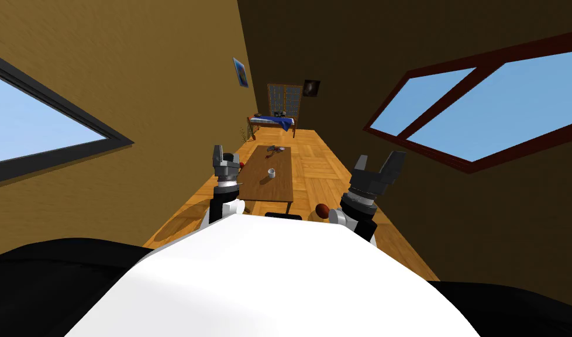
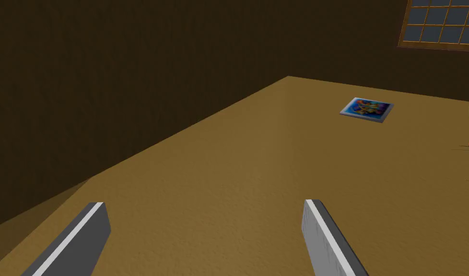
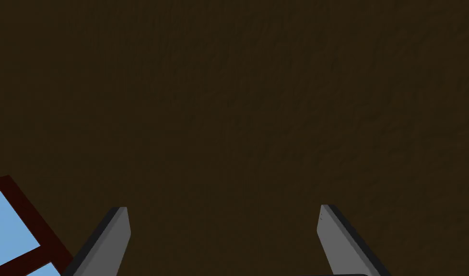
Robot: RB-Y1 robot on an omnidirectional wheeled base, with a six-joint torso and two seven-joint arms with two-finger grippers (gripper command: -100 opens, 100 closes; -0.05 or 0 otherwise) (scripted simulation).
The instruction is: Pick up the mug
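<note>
Left jaws released, blades wide apart, raised. Right jaws released too, holding nothing. Mug [image 1: 271, 172] sits on worktop [image 1: 282, 187] ahead, between both jaws and below them, well apart from either. Step: approach. Lower one arm, tip jaws down, straddle the mug's sides. Small clutter [image 1: 276, 150] beyond mug; reddish ball [image 1: 321, 210] near right jaws. Path looks clear.

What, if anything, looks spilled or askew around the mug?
Nothing stands out: the white mug stands upright on the wooden table, no spill around it. Left gripper and right gripper are open, short of it.
</note>
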